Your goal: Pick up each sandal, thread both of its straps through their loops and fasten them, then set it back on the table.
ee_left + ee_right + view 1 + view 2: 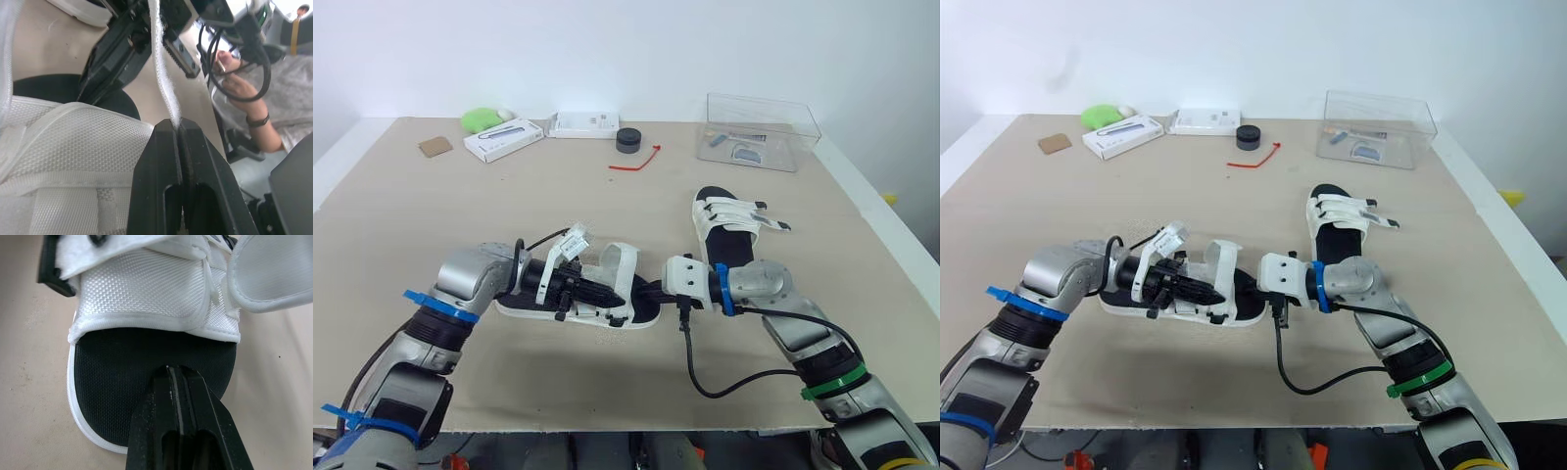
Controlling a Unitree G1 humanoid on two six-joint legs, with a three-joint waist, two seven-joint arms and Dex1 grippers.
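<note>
Got sandal [628, 279] at lower centre of head frame, lying sole-down on table [460, 235], lengthwise left to right, between both grippers. Noting white straps standing up loose over black footbed. Tagging left gripper [177, 125] as clamped tight on thin white strap [159, 63], with strap edge running straight out from the fingertips. Tagging right gripper [170, 369] as fingers pressed together with nothing between them, tips over black footbed at sandal's right-hand end; cannot tell whether touching.

Placing second sandal [729, 230] just right of centre, flat on table, upper right of first one, near right forearm. Seeing black cable [705, 382] looping from right wrist across lower right of frame.

Listing along top of frame, well apart from both sandals: clear plastic box [762, 130] upper right; red tie [636, 162] and black round object [628, 140] top centre; flat white box [584, 124], long white box [504, 139], green object [482, 119] and brown square [435, 147] upper left.

Also catching person's hand [234, 88] with dark wristband in left wrist view, off beyond table edge.
</note>
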